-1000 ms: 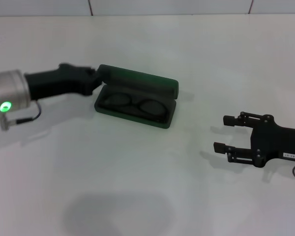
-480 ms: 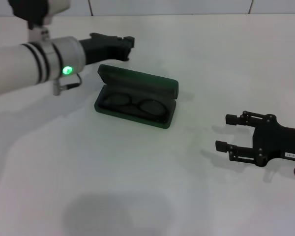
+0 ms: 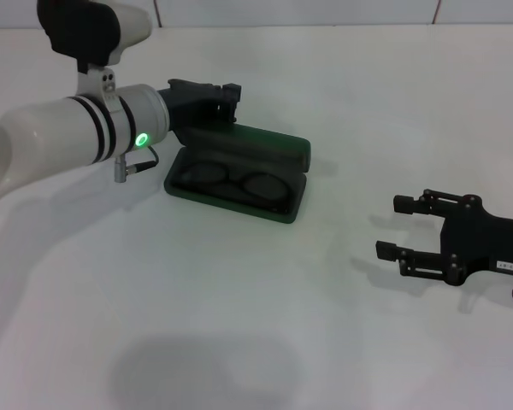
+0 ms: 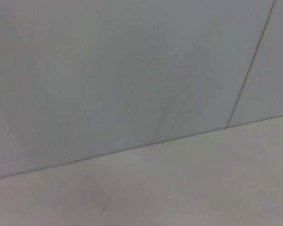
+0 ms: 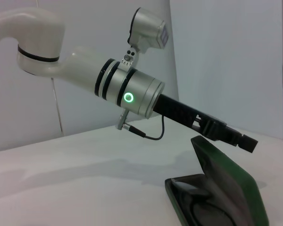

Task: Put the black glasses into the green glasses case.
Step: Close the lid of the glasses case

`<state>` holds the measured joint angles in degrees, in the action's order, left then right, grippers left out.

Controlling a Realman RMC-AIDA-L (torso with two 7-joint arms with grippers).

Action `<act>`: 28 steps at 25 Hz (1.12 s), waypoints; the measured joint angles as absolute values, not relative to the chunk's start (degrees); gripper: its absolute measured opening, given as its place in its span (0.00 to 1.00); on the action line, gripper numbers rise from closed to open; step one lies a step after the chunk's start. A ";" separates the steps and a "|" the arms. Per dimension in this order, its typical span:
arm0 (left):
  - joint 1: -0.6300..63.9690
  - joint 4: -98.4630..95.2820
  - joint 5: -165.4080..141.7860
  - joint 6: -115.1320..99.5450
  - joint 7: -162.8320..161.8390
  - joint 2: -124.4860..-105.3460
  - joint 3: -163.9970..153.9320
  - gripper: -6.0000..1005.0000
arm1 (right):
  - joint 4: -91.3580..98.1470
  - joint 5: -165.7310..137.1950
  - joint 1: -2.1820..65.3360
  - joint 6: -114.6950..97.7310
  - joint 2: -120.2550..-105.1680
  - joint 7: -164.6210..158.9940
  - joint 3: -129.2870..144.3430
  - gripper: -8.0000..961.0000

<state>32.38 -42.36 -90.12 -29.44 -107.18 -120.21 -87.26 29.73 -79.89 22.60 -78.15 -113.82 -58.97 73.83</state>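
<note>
Left gripper [image 3: 232, 92]: fingers held close together, nothing between them, raised above the back edge of the open lid, clear of it; in the right wrist view the black tip [image 5: 247, 142] hangs just over the lid's upper rim. Green indicator ring lit on the left arm's wrist.

Right gripper [image 3: 393, 227]: fingers spread wide, empty, low over the bench [image 3: 239, 325], well apart from the case on the robot's right side. Small white label on its black body; text too small to read.

Green glasses case [image 3: 238, 168]: open on the bench, lid tilted up at the far side. Black glasses [image 3: 236, 181] lie inside the lower tray, both lenses visible, frame within the walls. No lettering on the lid can be read.

Left wrist view: only wall and bench surface.
</note>
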 joint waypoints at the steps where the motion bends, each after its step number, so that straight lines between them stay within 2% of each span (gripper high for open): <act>1: 32.40 -42.21 -90.02 -29.45 -107.12 -120.17 -87.27 0.02 | 29.71 -79.89 22.62 -78.06 -113.82 -58.97 73.83 0.76; 28: 26.71 -43.34 -89.70 -38.86 -103.36 -119.71 -82.99 0.02 | 29.62 -79.89 22.94 -76.62 -114.20 -58.09 73.74 0.76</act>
<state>26.71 -43.34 -89.70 -38.86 -103.36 -119.71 -82.99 29.62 -79.89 22.94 -76.62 -114.20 -58.09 73.74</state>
